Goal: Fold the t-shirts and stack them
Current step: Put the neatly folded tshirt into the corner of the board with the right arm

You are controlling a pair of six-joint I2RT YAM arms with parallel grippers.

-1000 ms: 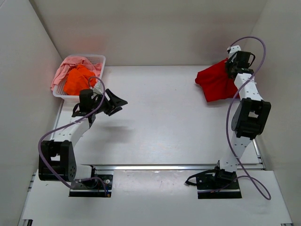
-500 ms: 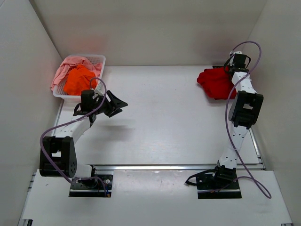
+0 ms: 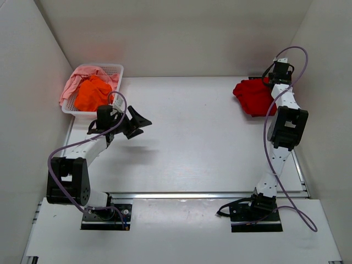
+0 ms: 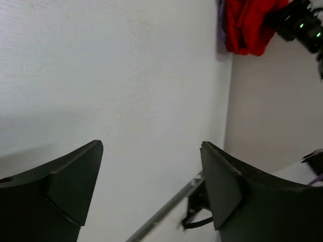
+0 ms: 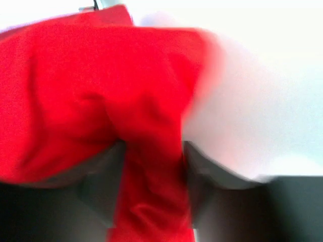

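Note:
A red t-shirt (image 3: 254,97) lies bunched at the table's far right corner. My right gripper (image 3: 270,80) is at its far edge, half open and letting go of the red t-shirt (image 5: 151,166); the cloth fills the right wrist view. An orange t-shirt (image 3: 91,92) and a pink t-shirt (image 3: 77,78) lie crumpled in a white basket (image 3: 116,70) at the far left. My left gripper (image 3: 141,122) is open and empty, held above the bare table just in front of the basket. In the left wrist view (image 4: 151,171) its jaws stand wide apart, and the red t-shirt (image 4: 250,25) shows far off.
White walls close in the table on the left, back and right. A metal rail (image 3: 203,195) runs along the table's near edge. The right arm's purple cable (image 3: 269,132) loops beside the arm.
My right gripper moved toward the far right corner, starting to let go of the red t-shirt. My left arm shifted slightly to the right, still open.

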